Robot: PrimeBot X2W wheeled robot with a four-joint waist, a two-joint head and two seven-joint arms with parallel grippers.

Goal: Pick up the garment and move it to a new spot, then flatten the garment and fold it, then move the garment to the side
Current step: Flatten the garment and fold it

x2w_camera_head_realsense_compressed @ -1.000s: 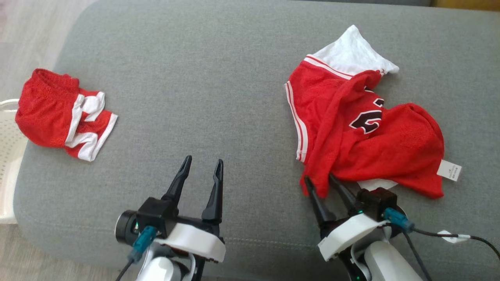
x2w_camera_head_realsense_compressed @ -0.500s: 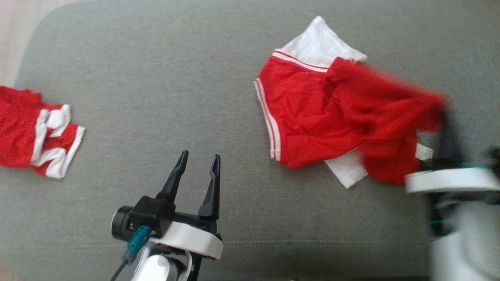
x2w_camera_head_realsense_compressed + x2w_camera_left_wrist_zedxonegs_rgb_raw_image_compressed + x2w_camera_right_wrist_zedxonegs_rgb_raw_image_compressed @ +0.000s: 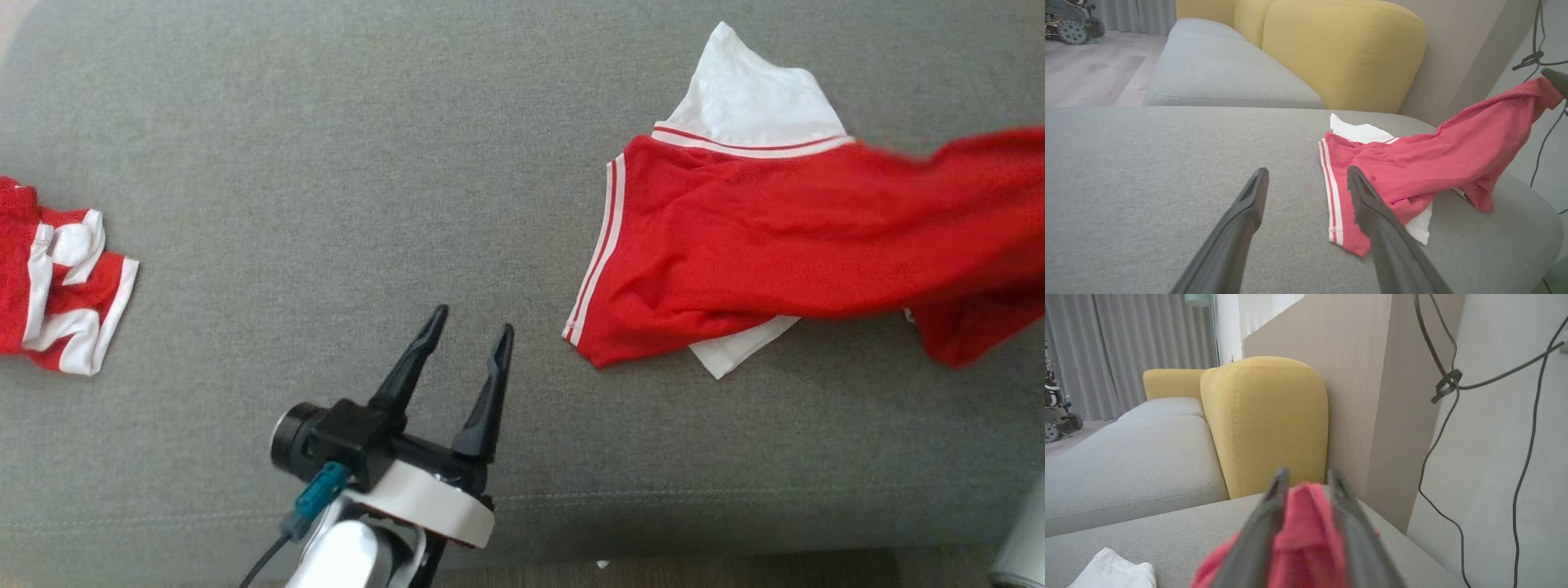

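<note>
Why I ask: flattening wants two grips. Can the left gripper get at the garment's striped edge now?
Probably yes: the left gripper is open, and bare cushion lies between it and the striped edge of the garment.

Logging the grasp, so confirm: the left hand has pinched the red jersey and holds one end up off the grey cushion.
Not the left. The right wrist view shows the right hand shut on the red jersey, holding one end up off the grey cushion; the left hand is open.
</note>
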